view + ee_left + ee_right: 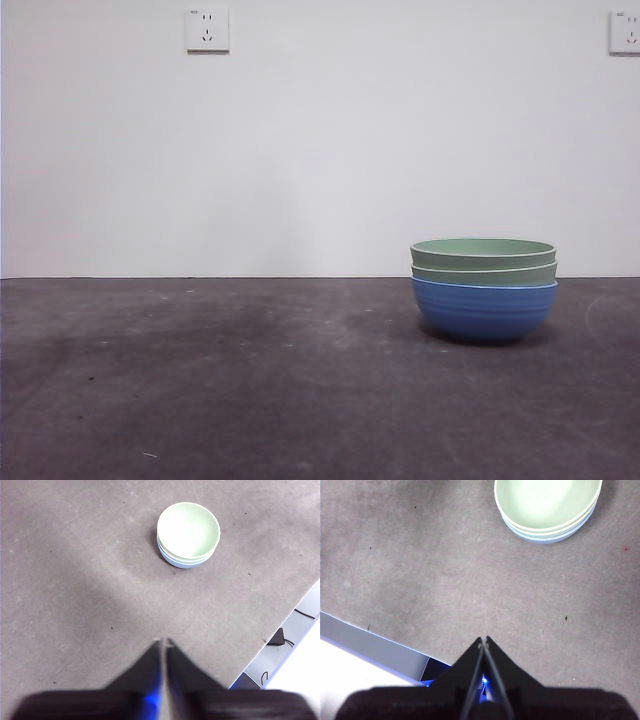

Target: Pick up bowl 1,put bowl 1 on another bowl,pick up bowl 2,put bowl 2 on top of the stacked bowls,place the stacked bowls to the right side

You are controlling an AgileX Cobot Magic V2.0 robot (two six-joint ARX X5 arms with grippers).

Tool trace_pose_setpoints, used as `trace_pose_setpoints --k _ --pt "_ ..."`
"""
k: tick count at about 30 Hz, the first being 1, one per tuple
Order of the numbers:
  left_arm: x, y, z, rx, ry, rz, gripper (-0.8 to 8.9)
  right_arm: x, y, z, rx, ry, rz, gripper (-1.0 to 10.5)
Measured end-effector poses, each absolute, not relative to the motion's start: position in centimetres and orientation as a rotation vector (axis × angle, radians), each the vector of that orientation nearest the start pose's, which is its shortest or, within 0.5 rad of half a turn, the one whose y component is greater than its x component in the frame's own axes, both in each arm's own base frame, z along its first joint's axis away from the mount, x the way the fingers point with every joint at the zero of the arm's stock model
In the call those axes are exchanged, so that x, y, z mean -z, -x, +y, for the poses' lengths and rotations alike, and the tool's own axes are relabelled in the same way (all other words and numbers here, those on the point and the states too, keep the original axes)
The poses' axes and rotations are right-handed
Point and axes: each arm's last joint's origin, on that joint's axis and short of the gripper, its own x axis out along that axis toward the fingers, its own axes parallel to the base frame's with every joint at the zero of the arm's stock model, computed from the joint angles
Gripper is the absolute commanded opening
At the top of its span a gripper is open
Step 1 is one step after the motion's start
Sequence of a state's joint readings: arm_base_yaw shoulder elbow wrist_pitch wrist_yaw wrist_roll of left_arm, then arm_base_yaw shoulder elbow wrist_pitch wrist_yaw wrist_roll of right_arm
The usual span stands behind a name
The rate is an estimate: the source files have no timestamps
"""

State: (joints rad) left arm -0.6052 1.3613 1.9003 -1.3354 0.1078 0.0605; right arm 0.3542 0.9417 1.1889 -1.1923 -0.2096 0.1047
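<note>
The stacked bowls (484, 288) stand on the right part of the dark table: the blue ribbed bowl (484, 308) at the bottom, two pale green bowls (484, 260) nested in it. From above, the stack (188, 534) shows its pale green inside, and the right wrist view catches it (547, 507) at the picture's edge. My left gripper (163, 641) hangs high over bare table, well away from the stack, jaws shut on nothing. My right gripper (483, 639) is also raised and apart from the bowls, shut and empty. Neither arm shows in the front view.
The grey table top (250, 380) runs to a white wall with two sockets (207, 30). A table edge (280, 635) with a cable beyond it lies near the left gripper; another edge (375, 645) lies near the right gripper.
</note>
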Motion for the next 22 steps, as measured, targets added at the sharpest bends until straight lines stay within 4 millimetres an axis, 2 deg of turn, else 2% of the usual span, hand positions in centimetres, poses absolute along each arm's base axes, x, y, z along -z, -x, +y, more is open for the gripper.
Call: trace_pose_setpoints --k 22 --pt "-47.02 -17.34 -12.14 0.689 -0.254 0.766 -0.04 -35.72 -13.28 5.55 -0.469 -0.024 0.980 0.0"
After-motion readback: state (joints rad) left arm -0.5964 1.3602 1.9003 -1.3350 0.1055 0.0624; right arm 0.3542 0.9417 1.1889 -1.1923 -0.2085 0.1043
